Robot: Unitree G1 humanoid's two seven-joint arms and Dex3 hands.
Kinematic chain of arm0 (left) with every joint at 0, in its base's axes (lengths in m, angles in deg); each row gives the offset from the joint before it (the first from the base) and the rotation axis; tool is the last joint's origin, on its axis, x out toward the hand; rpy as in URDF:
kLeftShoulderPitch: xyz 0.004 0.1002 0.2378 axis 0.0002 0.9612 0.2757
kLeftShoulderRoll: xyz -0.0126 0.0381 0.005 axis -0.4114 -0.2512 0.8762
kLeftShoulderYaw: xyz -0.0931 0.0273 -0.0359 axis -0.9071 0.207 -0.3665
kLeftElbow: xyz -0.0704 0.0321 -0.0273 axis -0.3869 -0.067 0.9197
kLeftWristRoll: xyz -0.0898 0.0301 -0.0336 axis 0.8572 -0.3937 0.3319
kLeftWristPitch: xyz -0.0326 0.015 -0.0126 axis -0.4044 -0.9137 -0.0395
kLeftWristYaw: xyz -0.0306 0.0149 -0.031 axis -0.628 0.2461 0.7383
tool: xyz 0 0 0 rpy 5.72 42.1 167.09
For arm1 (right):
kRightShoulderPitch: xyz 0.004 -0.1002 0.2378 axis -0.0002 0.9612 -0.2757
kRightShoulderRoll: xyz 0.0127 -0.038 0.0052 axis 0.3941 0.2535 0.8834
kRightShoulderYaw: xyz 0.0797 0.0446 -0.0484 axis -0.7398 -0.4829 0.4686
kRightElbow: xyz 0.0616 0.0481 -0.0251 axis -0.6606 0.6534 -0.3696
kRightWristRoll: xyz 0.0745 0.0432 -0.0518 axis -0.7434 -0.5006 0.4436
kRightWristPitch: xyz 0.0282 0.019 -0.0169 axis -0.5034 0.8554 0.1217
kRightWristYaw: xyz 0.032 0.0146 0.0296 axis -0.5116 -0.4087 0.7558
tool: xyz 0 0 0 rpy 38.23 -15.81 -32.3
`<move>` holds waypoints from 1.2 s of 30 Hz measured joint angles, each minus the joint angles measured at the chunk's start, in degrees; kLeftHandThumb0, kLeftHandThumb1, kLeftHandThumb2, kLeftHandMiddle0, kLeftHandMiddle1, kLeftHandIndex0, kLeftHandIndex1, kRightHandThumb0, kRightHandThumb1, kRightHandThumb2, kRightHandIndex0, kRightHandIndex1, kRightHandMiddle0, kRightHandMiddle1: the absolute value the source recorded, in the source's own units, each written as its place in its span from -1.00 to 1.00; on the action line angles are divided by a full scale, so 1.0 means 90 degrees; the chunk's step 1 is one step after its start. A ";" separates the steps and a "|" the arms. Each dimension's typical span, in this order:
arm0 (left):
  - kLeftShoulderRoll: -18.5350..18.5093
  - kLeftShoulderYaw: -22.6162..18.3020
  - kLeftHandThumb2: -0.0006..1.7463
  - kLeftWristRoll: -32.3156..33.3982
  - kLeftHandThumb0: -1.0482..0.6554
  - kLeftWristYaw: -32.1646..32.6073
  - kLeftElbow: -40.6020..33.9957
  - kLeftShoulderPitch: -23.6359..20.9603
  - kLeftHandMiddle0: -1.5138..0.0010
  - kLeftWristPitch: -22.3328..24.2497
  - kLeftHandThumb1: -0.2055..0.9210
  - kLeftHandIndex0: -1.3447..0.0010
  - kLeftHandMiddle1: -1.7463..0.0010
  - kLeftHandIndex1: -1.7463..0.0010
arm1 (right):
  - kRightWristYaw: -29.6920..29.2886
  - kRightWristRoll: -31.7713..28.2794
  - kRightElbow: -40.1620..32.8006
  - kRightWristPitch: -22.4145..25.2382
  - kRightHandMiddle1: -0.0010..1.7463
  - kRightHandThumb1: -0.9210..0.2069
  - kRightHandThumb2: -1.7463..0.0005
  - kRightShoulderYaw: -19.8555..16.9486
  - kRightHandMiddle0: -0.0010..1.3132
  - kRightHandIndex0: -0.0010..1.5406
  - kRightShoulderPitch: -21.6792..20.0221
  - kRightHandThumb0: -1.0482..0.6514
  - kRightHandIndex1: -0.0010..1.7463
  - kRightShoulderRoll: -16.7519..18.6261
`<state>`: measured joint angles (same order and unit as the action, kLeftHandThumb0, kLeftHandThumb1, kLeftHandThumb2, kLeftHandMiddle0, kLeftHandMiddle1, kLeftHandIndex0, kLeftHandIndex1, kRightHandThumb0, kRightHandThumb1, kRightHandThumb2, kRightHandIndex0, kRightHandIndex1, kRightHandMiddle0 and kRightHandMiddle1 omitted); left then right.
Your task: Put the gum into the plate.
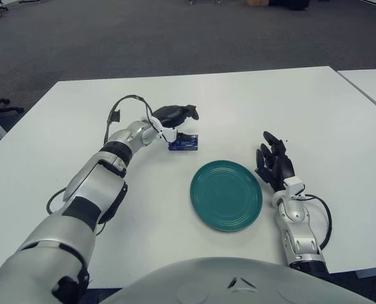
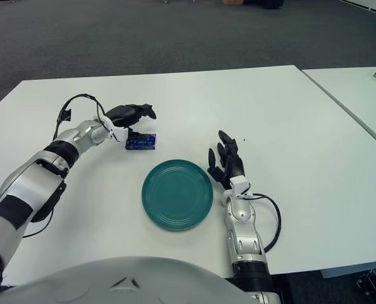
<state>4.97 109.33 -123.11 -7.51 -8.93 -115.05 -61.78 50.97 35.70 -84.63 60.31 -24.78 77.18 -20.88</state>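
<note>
- My left hand reaches out, fingers arched beyond the gum, thumb at it; grasp unclear.
- Gum: small blue box, on table beyond plate.
- Plate: round, teal, glossy.
- Right hand beside plate's right, fingers spread.

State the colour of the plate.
Teal green all over; the plate shows best in the right eye view.

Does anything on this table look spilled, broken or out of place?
Nothing stands out. The blue gum pack lies intact on the white table by the left hand, the green plate sits flat, and the right hand shows beside the plate, on its right.
</note>
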 measured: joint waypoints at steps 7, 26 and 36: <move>0.0032 0.0214 -0.62 0.0005 -1.00 -0.0565 0.0157 -0.0002 0.70 0.0090 1.00 0.89 1.00 -0.35 | 0.0000 -0.0014 0.0003 -0.0010 -0.52 -1.00 0.16 -0.0023 -1.00 -0.67 0.0011 -0.59 -1.00 0.0002; 0.0123 0.0649 -0.67 -0.0011 -1.00 -0.0626 0.0386 0.0031 0.70 0.0378 1.00 0.89 1.00 -0.39 | 0.0021 -0.0059 0.0021 -0.0047 -0.59 -1.00 0.14 -0.0037 -1.00 -0.73 0.0023 -0.59 -1.00 0.0004; 0.0204 0.0802 -0.69 -0.0029 -0.97 -0.0319 0.0508 0.0054 0.72 0.0840 1.00 0.91 1.00 -0.31 | 0.0048 -0.0088 0.0021 -0.0025 -0.57 -1.00 0.17 -0.0107 -1.00 -0.71 0.0021 -0.57 -0.99 -0.0007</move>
<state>6.80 116.56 -123.37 -10.38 -4.35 -114.57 -54.22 51.40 34.91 -84.43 60.08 -25.74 77.37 -20.95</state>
